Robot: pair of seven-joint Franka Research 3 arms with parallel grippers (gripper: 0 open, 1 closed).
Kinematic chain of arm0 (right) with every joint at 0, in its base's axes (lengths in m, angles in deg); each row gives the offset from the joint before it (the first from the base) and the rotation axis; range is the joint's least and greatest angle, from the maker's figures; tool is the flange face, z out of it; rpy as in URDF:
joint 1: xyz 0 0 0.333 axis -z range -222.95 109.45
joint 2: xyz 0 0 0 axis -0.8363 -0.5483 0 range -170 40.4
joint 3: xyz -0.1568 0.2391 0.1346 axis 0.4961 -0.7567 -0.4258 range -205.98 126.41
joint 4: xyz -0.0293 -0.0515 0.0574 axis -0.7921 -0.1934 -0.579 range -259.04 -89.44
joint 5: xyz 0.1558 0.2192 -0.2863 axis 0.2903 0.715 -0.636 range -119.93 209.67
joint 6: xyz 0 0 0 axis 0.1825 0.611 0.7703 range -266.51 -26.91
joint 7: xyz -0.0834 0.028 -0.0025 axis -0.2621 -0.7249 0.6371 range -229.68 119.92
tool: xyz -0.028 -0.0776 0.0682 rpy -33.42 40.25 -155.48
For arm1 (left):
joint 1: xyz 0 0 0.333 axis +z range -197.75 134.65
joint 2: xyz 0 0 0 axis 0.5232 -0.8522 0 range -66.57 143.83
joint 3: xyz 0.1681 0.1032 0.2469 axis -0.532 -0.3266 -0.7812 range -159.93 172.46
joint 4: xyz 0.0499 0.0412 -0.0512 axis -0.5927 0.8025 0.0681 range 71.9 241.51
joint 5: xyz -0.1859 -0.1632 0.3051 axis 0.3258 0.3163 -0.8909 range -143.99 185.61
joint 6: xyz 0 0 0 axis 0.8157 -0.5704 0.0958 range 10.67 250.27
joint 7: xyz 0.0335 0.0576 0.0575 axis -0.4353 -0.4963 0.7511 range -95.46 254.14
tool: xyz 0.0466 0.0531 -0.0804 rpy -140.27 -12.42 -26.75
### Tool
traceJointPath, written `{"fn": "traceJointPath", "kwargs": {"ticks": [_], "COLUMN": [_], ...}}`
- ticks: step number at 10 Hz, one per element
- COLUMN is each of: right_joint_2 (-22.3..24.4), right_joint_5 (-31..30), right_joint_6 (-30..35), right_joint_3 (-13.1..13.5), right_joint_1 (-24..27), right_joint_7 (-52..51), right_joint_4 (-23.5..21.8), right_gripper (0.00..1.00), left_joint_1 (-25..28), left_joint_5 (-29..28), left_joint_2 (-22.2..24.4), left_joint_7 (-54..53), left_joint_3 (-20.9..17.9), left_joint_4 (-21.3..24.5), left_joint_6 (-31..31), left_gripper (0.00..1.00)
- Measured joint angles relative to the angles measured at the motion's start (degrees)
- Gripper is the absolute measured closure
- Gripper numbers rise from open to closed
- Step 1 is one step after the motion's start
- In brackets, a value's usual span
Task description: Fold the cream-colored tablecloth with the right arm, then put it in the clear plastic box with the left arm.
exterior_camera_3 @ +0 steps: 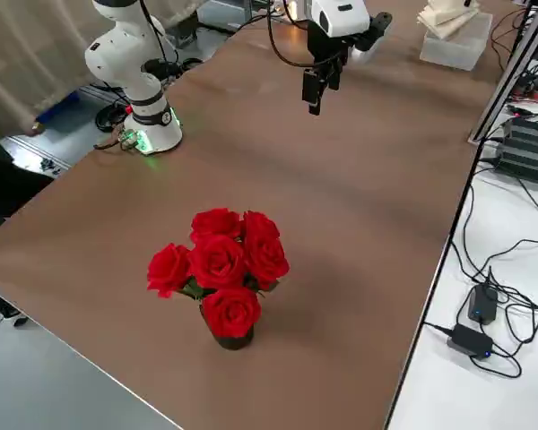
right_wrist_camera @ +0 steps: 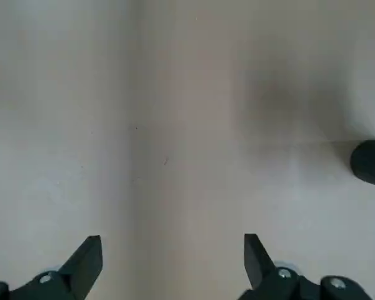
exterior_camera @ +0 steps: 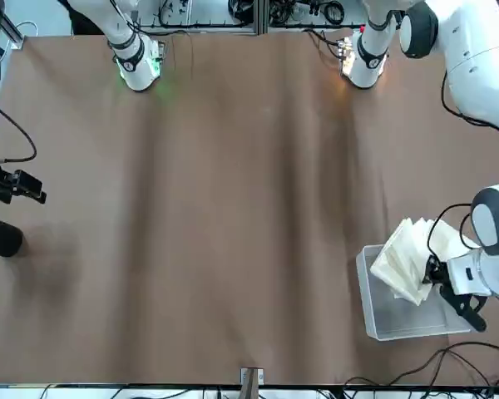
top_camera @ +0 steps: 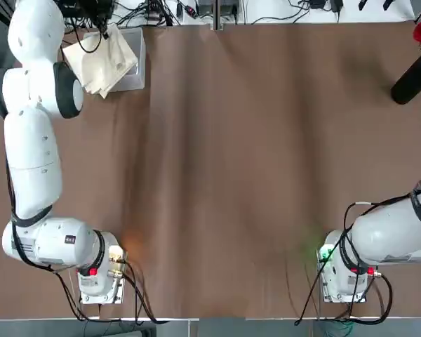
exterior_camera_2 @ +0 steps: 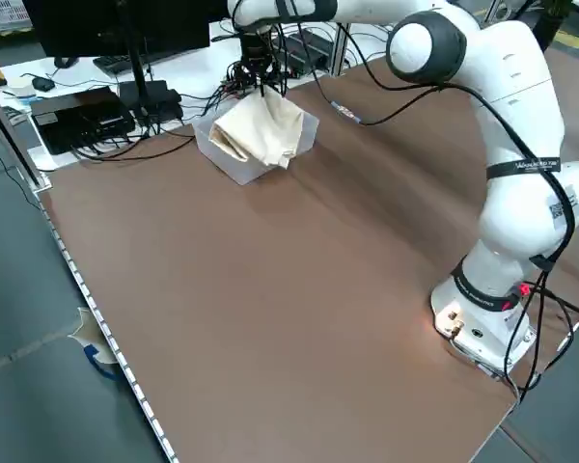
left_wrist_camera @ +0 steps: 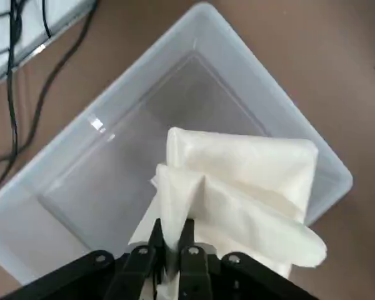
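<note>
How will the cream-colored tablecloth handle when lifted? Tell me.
The cream-colored tablecloth is probably floppy: it bunches and droops where the left pincer pinches it above the clear plastic box. Its loose folded layers would likely slip open if raised by one edge. Being thin cloth, it seems unlikely to break.

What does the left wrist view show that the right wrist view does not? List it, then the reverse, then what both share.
Left wrist only: the cream tablecloth pinched by the left tool, the plastic box, and black cables.
Right wrist only: the right tool, open, and a black vase's end.
Both: the brown tabletop.
</note>
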State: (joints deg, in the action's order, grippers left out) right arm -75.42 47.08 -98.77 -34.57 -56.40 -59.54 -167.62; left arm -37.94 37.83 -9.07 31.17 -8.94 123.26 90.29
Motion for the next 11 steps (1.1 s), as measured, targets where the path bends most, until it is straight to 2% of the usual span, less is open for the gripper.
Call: {"fn": "traceJointPath", "kwargs": {"ticks": [4, 8, 10, 11], "right_joint_2": [0.0, 0.0, 0.0, 0.0], "right_joint_5": [0.0, 0.0, 0.0, 0.0], "right_joint_6": [0.0, 0.0, 0.0, 0.0], "right_joint_3": [0.0, 0.0, 0.0, 0.0], "right_joint_1": [0.0, 0.0, 0.0, 0.0], "right_joint_7": [0.0, 0.0, 0.0, 0.0], "right_joint_4": [0.0, 0.0, 0.0, 0.0], "right_gripper": [0.0, 0.0, 0.0, 0.0], "left_joint_1": [-2.5, -2.7, -2.6, -2.5], "left_joint_5": [-3.4, -6.4, -6.4, -6.4], "left_joint_2": [-0.5, -1.9, -2.5, -2.6], "left_joint_7": [0.0, 0.0, 1.1, 3.3], "left_joint_3": [0.1, 0.7, 1.1, 1.8], "left_joint_4": [0.0, 0.0, 0.0, 0.0], "left_joint_6": [8.0, 13.7, 14.0, 14.0], "left_gripper": [0.88, 0.88, 0.84, 0.78]}}
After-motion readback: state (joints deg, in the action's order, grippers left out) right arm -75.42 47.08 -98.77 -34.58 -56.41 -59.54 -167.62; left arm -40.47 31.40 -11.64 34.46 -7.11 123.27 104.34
